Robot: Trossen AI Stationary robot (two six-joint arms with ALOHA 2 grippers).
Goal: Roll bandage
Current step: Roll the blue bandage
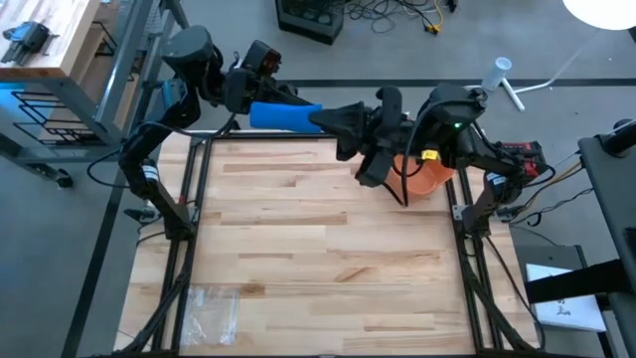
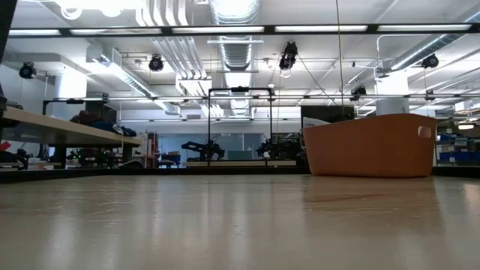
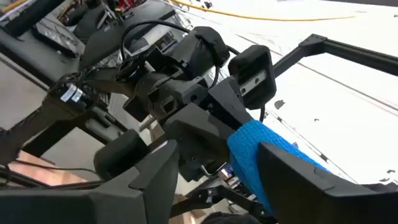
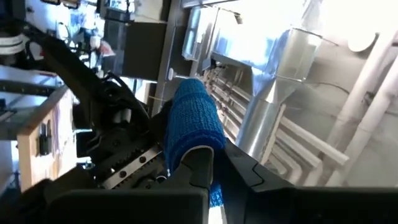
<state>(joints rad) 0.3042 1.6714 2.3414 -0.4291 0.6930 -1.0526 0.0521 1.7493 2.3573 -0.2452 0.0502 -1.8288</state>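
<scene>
Blue bandage [image 1: 285, 116] held mid-air above surface [image 1: 318, 259] rear edge, right pincer [image 4: 208, 163] clamped on it, left pincer [image 3: 217, 171] part-open round it.

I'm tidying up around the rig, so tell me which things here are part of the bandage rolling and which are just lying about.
Part of the job:
- blue bandage, held between both arms above the table's far edge
- left gripper
- right gripper, shut on the bandage

Lying about:
- orange bin, far right
- clear plastic bag, near left corner

overhead down, low level, wrists close
</scene>
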